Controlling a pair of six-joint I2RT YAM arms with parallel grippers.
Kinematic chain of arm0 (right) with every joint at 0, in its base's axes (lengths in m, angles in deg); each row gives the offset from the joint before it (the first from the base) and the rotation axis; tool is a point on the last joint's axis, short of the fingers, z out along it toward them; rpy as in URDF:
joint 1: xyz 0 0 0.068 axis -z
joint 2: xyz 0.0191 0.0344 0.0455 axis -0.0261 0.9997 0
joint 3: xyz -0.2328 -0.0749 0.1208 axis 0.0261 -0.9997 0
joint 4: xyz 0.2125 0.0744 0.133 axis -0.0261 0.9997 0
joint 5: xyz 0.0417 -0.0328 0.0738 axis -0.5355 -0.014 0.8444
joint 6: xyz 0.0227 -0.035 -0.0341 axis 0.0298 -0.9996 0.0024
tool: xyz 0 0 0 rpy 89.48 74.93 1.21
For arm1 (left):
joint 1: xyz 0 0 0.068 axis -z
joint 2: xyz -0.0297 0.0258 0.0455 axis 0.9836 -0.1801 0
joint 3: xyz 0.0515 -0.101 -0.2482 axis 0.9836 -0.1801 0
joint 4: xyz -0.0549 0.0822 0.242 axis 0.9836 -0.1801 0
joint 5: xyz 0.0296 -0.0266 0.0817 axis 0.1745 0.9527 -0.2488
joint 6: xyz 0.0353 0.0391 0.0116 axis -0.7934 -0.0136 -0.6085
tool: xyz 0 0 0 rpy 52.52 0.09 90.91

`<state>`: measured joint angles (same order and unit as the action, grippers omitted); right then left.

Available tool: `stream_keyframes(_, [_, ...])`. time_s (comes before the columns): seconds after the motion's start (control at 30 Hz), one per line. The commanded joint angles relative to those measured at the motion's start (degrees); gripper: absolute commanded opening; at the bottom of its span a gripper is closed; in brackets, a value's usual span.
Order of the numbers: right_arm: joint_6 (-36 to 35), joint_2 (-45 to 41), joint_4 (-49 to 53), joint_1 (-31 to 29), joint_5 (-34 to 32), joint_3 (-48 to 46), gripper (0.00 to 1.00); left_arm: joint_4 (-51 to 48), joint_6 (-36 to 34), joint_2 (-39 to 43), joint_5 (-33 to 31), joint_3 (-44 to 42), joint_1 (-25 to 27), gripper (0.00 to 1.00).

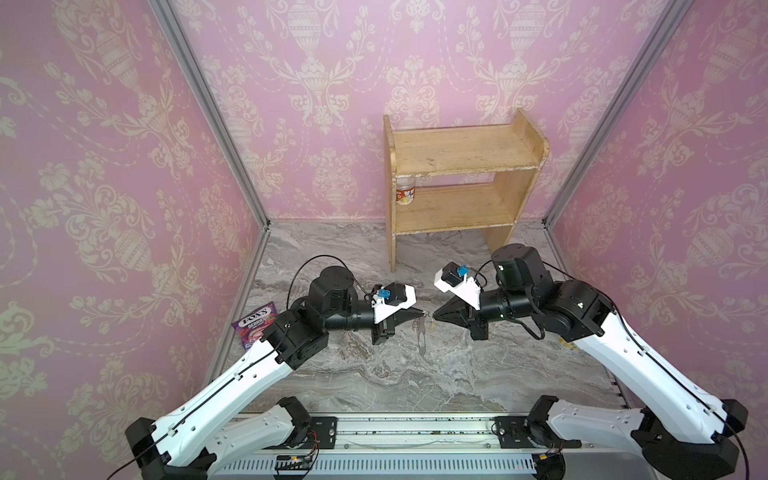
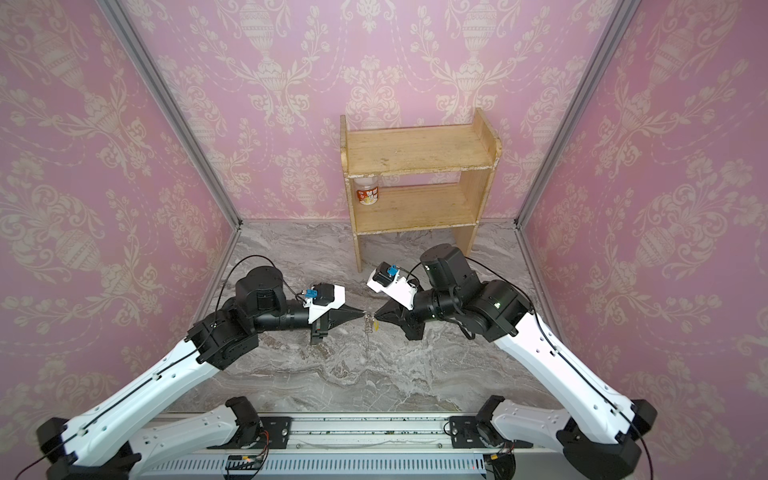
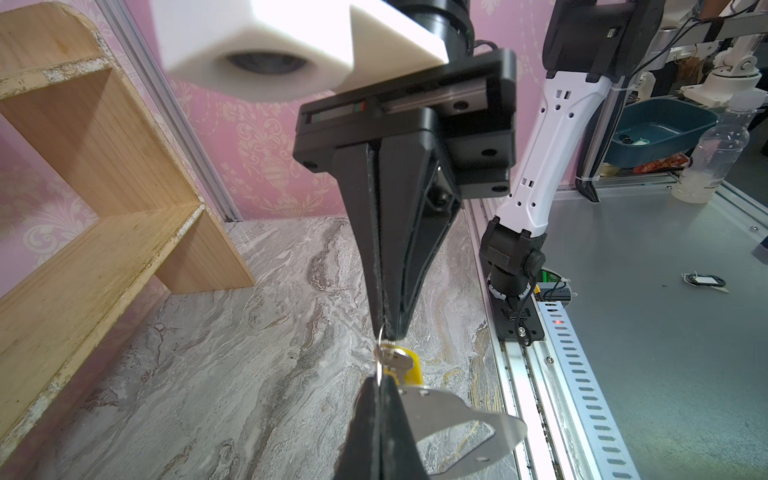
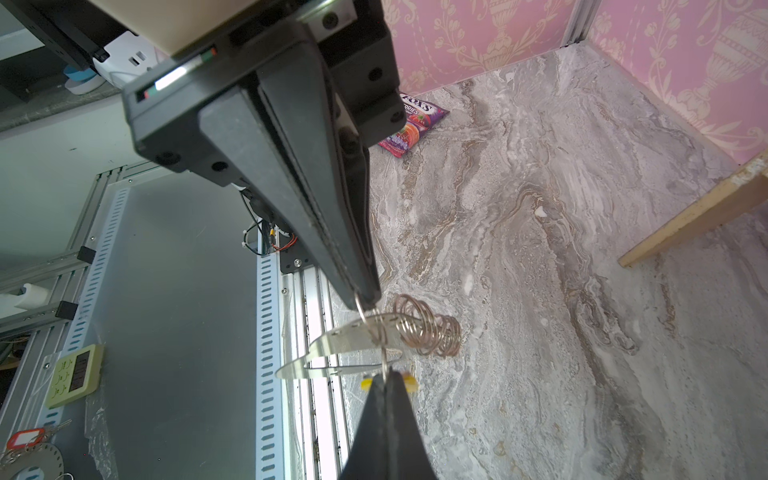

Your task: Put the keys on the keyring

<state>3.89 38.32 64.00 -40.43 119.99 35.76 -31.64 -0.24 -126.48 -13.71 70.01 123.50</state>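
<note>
Midway between the side edges of the grey marble bench [image 1: 395, 374], the left hand [image 1: 418, 314] is clenched on a ring of the flat silver-grey half-oval metal keyring plate [image 3: 457, 419]. The right hand [image 1: 435, 314], tip to tip with it, grasps the small yellow-tagged key [image 3: 401, 365]. We judge threading begun, not finished.

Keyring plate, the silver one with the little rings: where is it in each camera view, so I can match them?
Top view: keyring edge-on, just right of centre.
Top view: edge-on, just left of centre.
Left wrist: low, right of centre.
Right wrist: low, just left of centre.
Shared landmark: wooden shelf.
</note>
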Motion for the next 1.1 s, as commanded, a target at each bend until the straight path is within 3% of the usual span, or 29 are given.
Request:
stream_keyframes(0.0, [0.77,0.62,-2.04,-0.35,0.78,2.0,0.0,-1.61,-1.55,0.18,0.18,1.68,1.21,0.0])
stream_keyframes(1.07, [0.43,0.1,-2.59,-0.34,1.03,2.39,0.0,-6.2,-3.17,-1.84,-2.12,4.04,2.4,0.0])
